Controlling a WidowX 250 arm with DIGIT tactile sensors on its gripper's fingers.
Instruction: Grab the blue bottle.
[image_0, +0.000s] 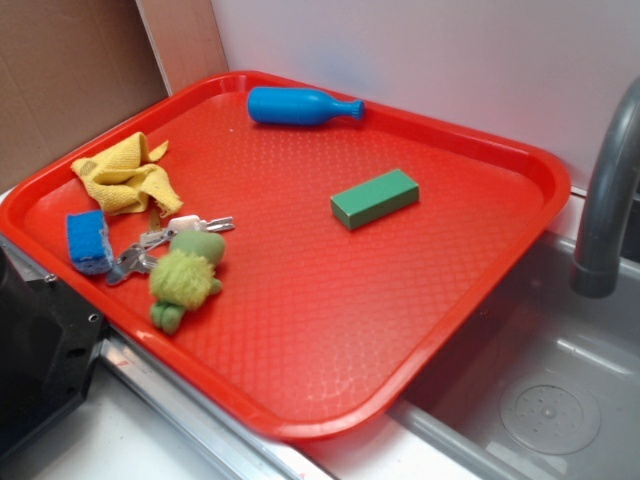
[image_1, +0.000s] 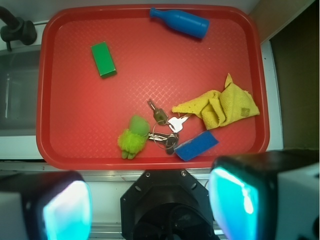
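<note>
Jaws spread wide, empty, well short of the tray (image_1: 50, 150).
Blue bottle (image_1: 180, 21) lies on its side at twelve o'clock, likely rolled against the far rim.

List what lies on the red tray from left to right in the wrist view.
Green block → fuzzy green toy → keys → blue bottle → blue sponge → yellow cloth.

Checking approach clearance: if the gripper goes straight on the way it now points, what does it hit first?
Likely the blue sponge and the keys near the red tray's front rim, not the blue bottle at the far edge. The gripper looks open; depth is unclear.
</note>
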